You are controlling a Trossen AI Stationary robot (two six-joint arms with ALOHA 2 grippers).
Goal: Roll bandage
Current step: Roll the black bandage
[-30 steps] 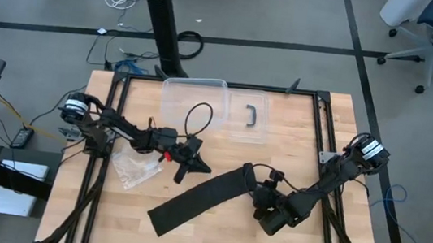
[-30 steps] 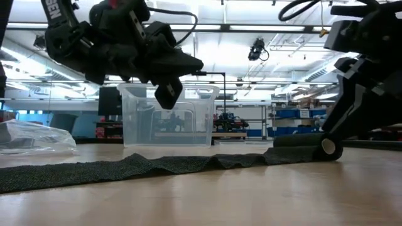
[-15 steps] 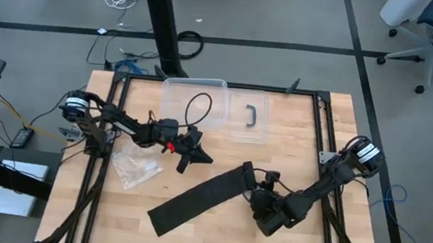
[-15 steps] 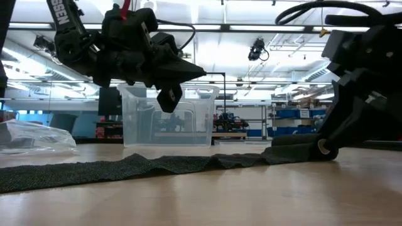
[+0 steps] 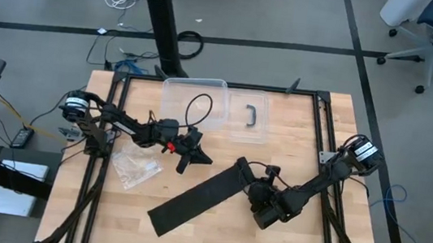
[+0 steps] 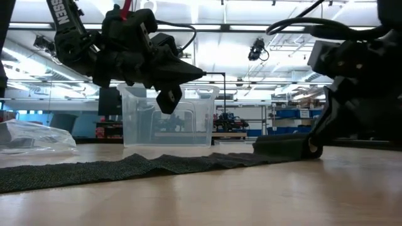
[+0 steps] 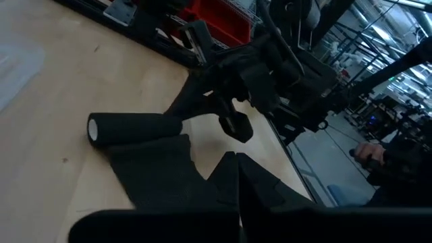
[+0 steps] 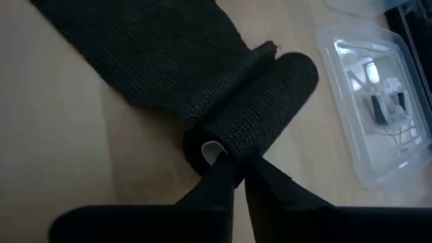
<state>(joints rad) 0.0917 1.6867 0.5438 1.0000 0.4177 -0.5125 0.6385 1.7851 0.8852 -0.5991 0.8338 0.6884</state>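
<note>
Right gripper (image 8: 233, 177) had pinched the rolled end of the black bandage (image 5: 208, 194) at the strip's far end, left gripper (image 5: 192, 155) hanging closed above the table (image 5: 296, 139); a shallow edge grip risked the roll slipping loose and unwinding

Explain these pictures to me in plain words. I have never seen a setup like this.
Two dark robot arms work at a wooden table. One picture looks straight down, one looks level across the tabletop, and two come from cameras on the arms' wrists. A long black bandage lies partly unrolled; one end is already wound into a roll. The right gripper has its jaws closed on the end of that roll. The left gripper hangs shut above the table, holding nothing. Also on the table: a clear plastic box, its lid with a black handle, and a crinkly clear bag.
</note>
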